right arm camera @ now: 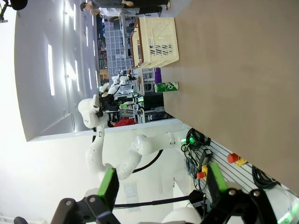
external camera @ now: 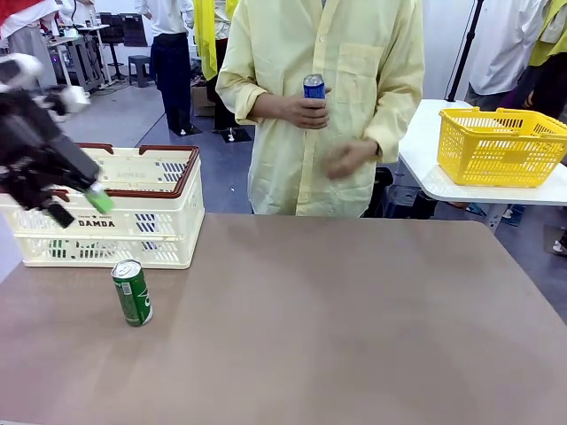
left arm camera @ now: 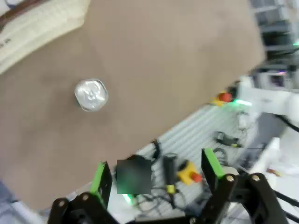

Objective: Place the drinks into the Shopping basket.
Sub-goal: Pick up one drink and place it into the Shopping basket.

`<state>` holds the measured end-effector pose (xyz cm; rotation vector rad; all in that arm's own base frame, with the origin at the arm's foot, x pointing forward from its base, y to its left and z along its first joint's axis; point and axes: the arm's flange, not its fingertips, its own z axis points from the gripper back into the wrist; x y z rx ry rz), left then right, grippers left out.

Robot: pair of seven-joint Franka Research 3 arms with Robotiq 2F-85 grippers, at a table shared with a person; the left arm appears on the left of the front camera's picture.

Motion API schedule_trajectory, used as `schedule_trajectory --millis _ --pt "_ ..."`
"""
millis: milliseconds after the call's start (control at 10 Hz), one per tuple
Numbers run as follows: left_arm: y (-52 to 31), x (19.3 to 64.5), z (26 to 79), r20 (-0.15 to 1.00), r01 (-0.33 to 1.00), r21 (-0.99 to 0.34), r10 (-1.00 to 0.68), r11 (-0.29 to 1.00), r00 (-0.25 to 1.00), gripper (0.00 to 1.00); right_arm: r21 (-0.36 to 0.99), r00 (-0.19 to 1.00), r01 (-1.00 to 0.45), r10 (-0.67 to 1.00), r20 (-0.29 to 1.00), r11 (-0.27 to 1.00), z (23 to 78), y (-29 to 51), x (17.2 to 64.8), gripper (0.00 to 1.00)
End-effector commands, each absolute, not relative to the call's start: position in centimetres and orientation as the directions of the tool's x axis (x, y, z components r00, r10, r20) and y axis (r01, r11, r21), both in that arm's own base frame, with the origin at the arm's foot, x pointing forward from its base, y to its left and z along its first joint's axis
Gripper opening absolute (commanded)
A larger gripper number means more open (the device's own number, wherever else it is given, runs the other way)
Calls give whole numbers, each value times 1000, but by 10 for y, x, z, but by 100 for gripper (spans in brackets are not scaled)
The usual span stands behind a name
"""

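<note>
Left claw: was seen spread wide, with nothing between its green pads; in the front view it was held above the counter and overlapped the left end of the Shopping basket.
Green can vs left claw: the green can was stood upright on the counter, lower than the claw and to its right, apart from it; in the left wrist view its silver top was seen beyond the left finger, off the gap between the fingers.
Right claw: was seen spread wide and empty, back at the robot's edge of the counter, well apart from the green can.
Blue can: the blue can was gripped upright at chest height in the person's hand, across the counter from both claws.
Shopping basket: was set at the counter's far left; whether anything lay inside could not be told.
Materials and shapes: slim metal cylinders with silver tops were seen; the basket was made of cream slotted plastic, box-shaped, with a dark brown rim.
Counter: was smooth, matte and grey-brown.
Room: a yellow mesh basket was set on a white table at far right; a grey floor was seen behind.
</note>
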<state>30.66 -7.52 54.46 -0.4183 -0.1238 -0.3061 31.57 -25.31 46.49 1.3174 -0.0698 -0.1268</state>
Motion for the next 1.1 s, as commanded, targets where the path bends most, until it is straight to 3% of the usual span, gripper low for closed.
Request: schedule_trajectory --millis 0,100,200,300,400,500,700,1000 --pt "-85 312 516 134 339 67 -345 938 929 100 965 991 68 -126 -37 252 470 -253 314 100" --pt "-96 310 518 258 316 49 -318 948 912 100 965 991 68 -126 -37 252 470 -253 314 100" --pt "-100 307 537 179 363 -217 -328 906 927 100 965 991 68 -126 -37 252 470 -253 314 100" --pt "-100 307 537 179 363 -217 -328 906 927 100 965 991 68 -126 -37 252 470 -253 314 100" --pt "-114 308 529 206 392 -64 -373 918 905 100 965 991 68 -126 -37 252 470 -253 314 100" --pt "-113 314 513 166 329 -34 -320 944 933 100 965 991 68 -126 -37 252 470 -253 314 100" --pt "-104 321 458 110 188 -34 -183 982 977 100 965 991 68 -126 -37 252 470 -253 314 100" --pt "-111 317 412 141 39 -58 -30 998 990 100 965 991 68 -126 -37 252 470 -253 314 100"
